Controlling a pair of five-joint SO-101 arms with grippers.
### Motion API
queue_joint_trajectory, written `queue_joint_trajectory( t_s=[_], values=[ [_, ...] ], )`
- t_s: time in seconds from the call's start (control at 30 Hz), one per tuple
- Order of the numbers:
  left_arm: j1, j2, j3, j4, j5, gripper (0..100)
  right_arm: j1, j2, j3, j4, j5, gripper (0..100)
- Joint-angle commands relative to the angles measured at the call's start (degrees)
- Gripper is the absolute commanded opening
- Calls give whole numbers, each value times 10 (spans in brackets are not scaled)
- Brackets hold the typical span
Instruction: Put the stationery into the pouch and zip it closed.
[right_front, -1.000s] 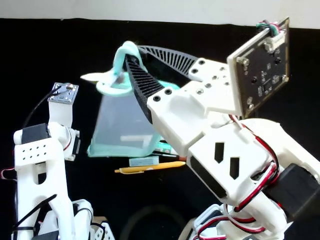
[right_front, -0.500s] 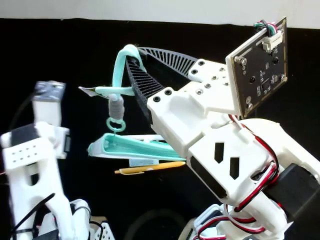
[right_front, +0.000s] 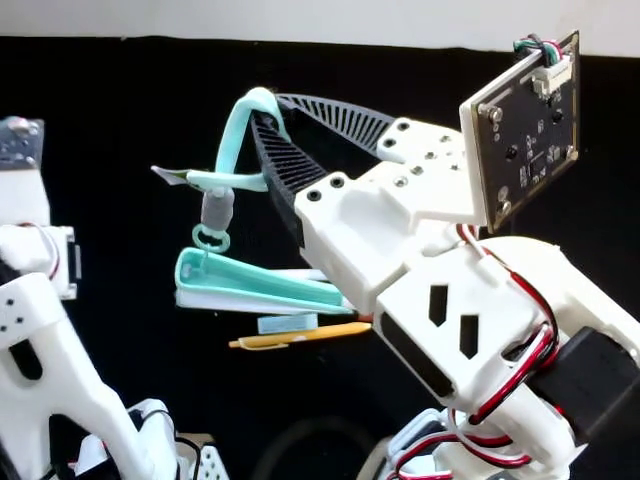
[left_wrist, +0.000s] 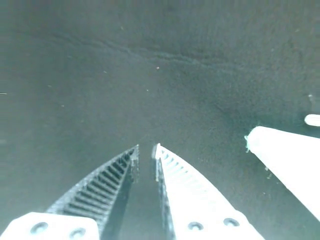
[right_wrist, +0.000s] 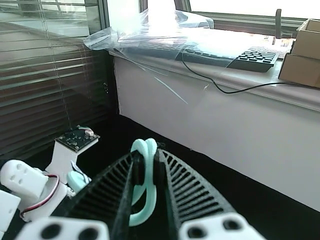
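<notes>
"Hanging from what, the pouch?"

"From its mint strap. The right gripper is pinched tight on that loop, above the pouch. The pouch lies edge-on and nearly level, its mouth gaping, with the grey zip pull dangling just over its open end."

"And the stationery?"

"A yellow pen and a small pale-blue piece (an eraser, I'd guess) sit directly beneath the pouch, seemingly not inside."

"What worries you?"

"The hold is on the strap alone, so the pouch can swing or twist. Anything pushed at its mouth could shove it aside instead of going in, and a tug on the zip would meet no resistance."

"The left gripper?"

"Empty, its jaws a thin slit apart, over the counter, well away from the pouch."

"Different from a second ago?"

"Yes. Then the pouch hung upright, broad face showing, with the left arm close beside it. Since then it has tipped flat and that arm has drawn off."
</notes>
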Motion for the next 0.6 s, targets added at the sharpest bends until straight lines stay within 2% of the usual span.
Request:
queue_joint_trajectory(
  t_s=[0.0,0.3,0.57],
  values=[
    [-3,-1,-98,57,0,81,-8,0,-3,0,-9,8],
    [-2,-5,-142,68,1,81,-62,3,-3,0,-24,8],
    [98,-6,-207,69,2,81,-62,2,-3,0,-24,8]
  ],
)
